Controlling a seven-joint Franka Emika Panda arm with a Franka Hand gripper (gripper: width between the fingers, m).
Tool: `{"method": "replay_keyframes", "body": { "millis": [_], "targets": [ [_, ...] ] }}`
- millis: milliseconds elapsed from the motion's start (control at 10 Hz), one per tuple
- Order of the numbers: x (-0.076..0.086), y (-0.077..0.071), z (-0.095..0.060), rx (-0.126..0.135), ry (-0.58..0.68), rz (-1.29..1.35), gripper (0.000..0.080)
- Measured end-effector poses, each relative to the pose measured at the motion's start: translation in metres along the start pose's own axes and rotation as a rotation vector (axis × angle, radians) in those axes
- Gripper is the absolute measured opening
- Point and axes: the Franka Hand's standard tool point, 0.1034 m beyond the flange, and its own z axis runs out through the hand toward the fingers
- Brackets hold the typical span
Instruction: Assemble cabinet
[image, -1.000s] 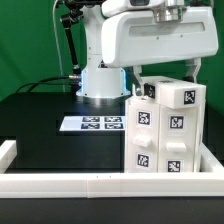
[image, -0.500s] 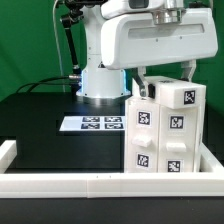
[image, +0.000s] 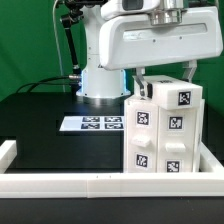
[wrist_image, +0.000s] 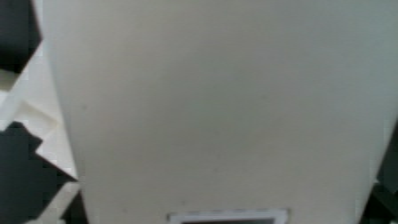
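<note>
Tall boxy white plastic cabinet (image: 166, 130), smooth faces, square black-and-white tags, gripper (image: 165, 72) fingers straddling its top, grip unclear, matte black table (image: 60, 150)

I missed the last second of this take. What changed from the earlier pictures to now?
The gripper turned slightly and its fingers closed in on the cabinet. The marker board and rail stayed put.
</note>
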Motion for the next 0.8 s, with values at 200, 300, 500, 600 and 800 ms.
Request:
{"method": "replay_keyframes", "body": {
  "millis": [200,300,500,600,800],
  "targets": [
    [0.0017,0.0002,0.0001,0.0,0.018,0.149,0.0553],
    [0.0027,0.0003,-0.0002,0.0,0.025,0.185,0.0553],
    [0.0054,0.0004,-0.0011,0.002,0.043,0.298,0.0553],
    [0.0071,-0.0005,-0.0016,0.004,0.053,0.372,0.0553],
    [0.0077,-0.0004,-0.0015,0.006,0.067,0.453,0.0553]
  ]
}}
